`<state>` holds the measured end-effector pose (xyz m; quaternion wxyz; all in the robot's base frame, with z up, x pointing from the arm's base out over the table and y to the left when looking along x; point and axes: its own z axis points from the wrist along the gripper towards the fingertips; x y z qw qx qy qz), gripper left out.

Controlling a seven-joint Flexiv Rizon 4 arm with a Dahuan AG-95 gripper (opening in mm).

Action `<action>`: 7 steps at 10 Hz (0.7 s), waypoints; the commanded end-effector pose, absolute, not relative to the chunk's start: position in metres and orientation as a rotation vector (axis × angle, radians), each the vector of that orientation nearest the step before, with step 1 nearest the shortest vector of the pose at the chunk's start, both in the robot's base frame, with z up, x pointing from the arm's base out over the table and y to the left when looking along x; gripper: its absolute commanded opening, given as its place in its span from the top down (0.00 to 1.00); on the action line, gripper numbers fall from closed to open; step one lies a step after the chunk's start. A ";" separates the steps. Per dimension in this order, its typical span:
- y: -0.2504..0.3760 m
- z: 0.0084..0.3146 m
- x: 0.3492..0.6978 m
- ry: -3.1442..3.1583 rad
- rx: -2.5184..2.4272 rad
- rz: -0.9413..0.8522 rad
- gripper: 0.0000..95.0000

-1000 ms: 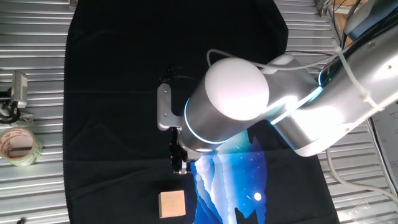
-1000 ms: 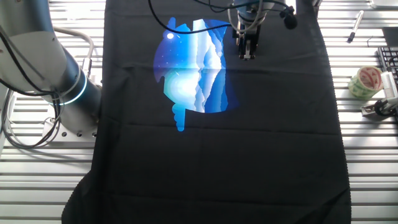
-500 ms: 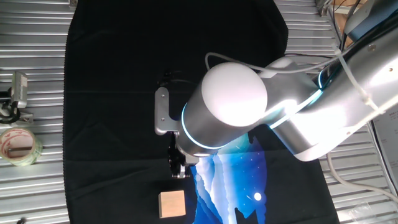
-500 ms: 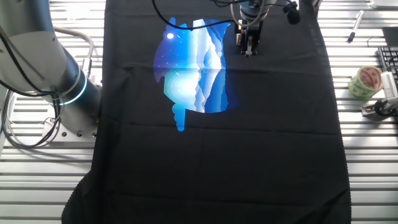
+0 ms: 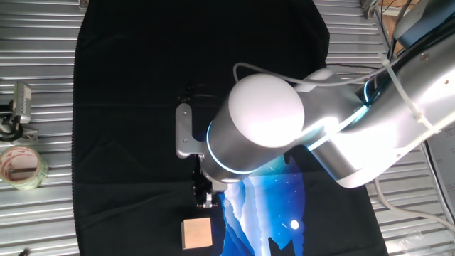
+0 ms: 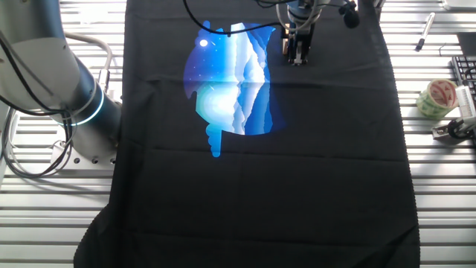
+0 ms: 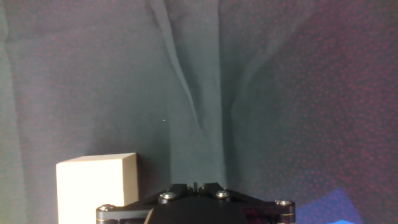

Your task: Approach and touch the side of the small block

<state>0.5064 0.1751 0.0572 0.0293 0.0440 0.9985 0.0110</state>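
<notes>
Over a black cloth (image 5: 128,107) draped on a ribbed metal table (image 5: 39,213), my gripper (image 5: 205,200), jaws seemingly closed, hangs just beside the small, light tan wooden cube (image 5: 197,232), likely light, rigid, easily nudged along its flat side.

Arm: a large silver robot arm (image 5: 334,135) with a glowing blue ring reaches in from the right, its rounded white joint covering much of the middle.
Gripper: the dark gripper (image 5: 205,199) points down at a black cloth (image 5: 128,107); its jaws look drawn together, though too small to be sure.
Small block: the small block (image 5: 197,233), a tan cube, sits on the cloth just below the jaws, not touching them.
Print: a blue-and-white print (image 5: 263,213) lies right of the jaws.
Tape: a roll of clear tape (image 5: 21,167) rests far left of the jaws, on a ribbed metal table (image 5: 35,220).
</notes>
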 end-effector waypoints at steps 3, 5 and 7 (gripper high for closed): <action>0.185 0.054 0.509 3.077 0.148 0.037 1.00; 0.190 0.053 0.510 3.077 0.155 0.037 1.00; 0.191 0.052 0.510 3.076 0.157 0.039 1.00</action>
